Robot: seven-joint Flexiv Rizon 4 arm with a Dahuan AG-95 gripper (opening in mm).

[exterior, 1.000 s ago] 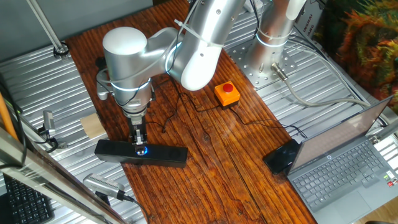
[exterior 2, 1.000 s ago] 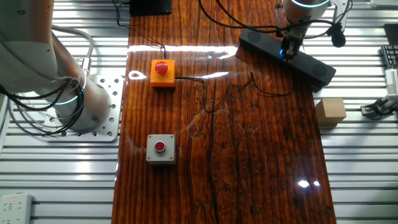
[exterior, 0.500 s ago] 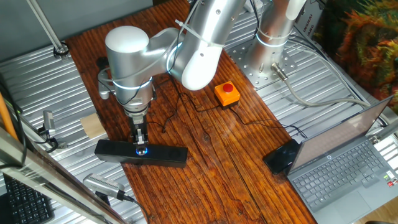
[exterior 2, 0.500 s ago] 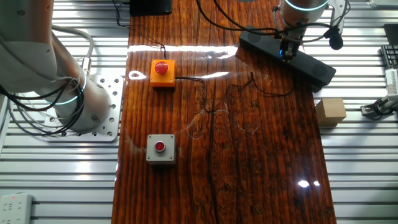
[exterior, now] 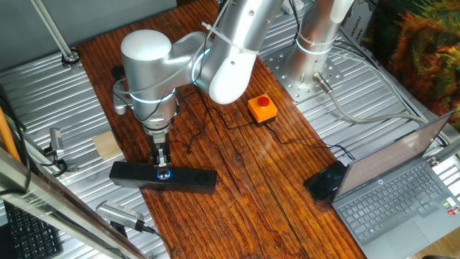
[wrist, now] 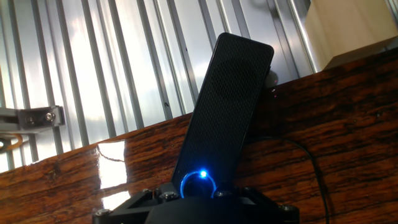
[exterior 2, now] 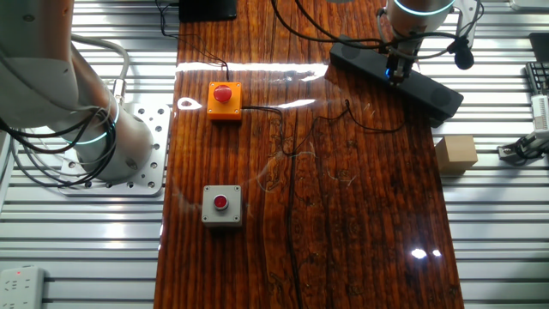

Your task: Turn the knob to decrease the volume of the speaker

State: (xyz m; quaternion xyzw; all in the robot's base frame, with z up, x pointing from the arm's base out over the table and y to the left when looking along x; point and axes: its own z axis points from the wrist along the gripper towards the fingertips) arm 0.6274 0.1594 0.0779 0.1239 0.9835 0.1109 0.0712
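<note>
The speaker point(exterior: 188, 180) is a long black bar lying on the wooden table near its left edge. It also shows in the other fixed view point(exterior 2: 429, 90) and in the hand view point(wrist: 227, 99). The knob point(exterior: 164, 173) glows blue on the speaker's top; it shows too in the other fixed view point(exterior 2: 391, 75) and the hand view point(wrist: 199, 185). My gripper point(exterior: 163, 164) points down at a slight tilt with its narrow jaws closed around the knob; it shows in the other fixed view point(exterior 2: 395, 65) and the hand view point(wrist: 199, 194).
An orange box with a red button point(exterior: 262, 108) and a grey box with a red button point(exterior 2: 221, 204) sit on the table, with thin cables between. A wooden block point(exterior: 108, 145), a laptop point(exterior: 402, 194) and a black mouse-like device point(exterior: 325, 181) lie around.
The arm's upper joints shifted very slightly to the right a second ago. The gripper has stayed on the knob and the speaker has not moved.
</note>
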